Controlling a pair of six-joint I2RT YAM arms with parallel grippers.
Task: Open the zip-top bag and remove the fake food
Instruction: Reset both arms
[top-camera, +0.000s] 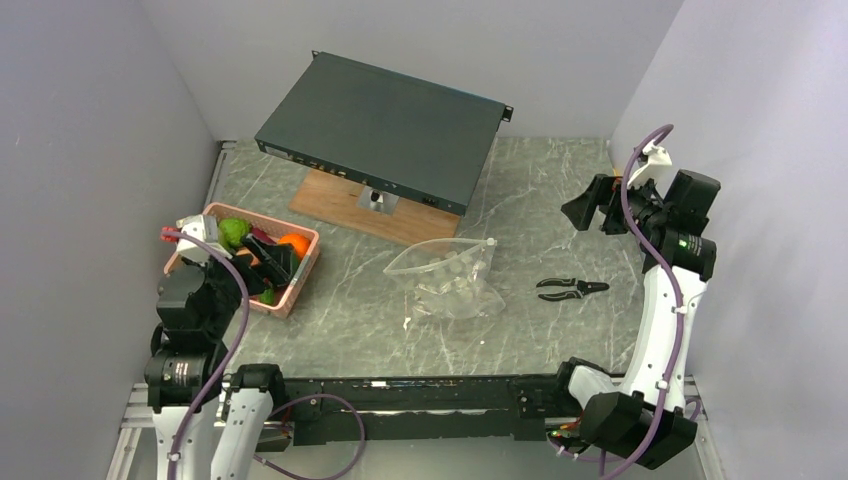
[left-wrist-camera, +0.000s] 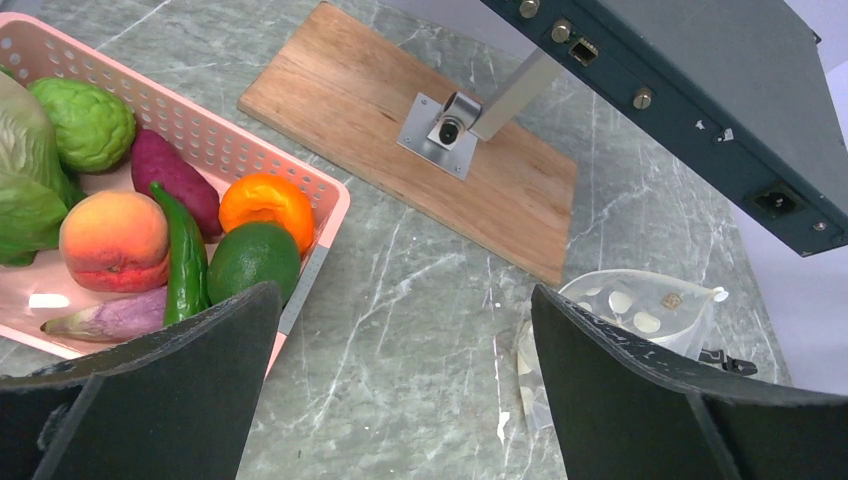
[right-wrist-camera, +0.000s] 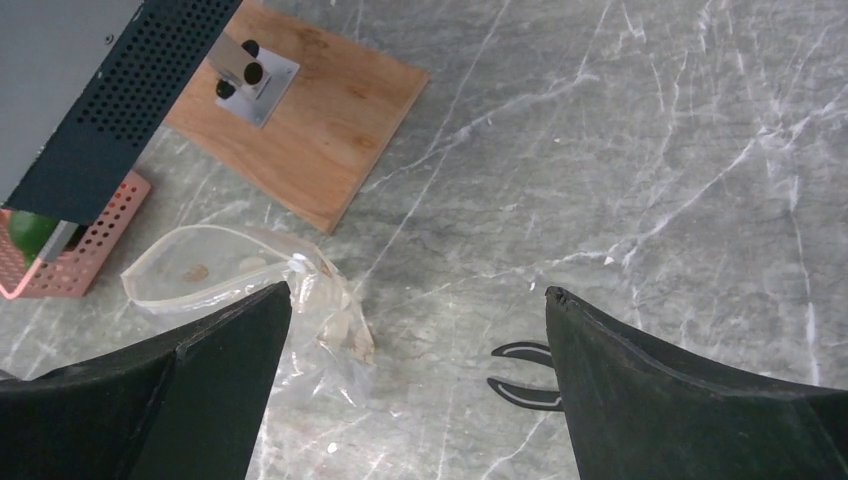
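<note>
Lying clear of edges — zip-top bag (top-camera: 447, 275), apparently open.

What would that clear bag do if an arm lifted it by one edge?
The bag would probably sag and fold, since its plastic lies crumpled. It seems to hold just small flat discs, so likely light; a push might just slide it over the smooth table.

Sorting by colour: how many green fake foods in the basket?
4: leafy head at one end, bumpy fruit beside it, long pepper against the peach, round one by the orange piece; others possibly hidden.
</note>
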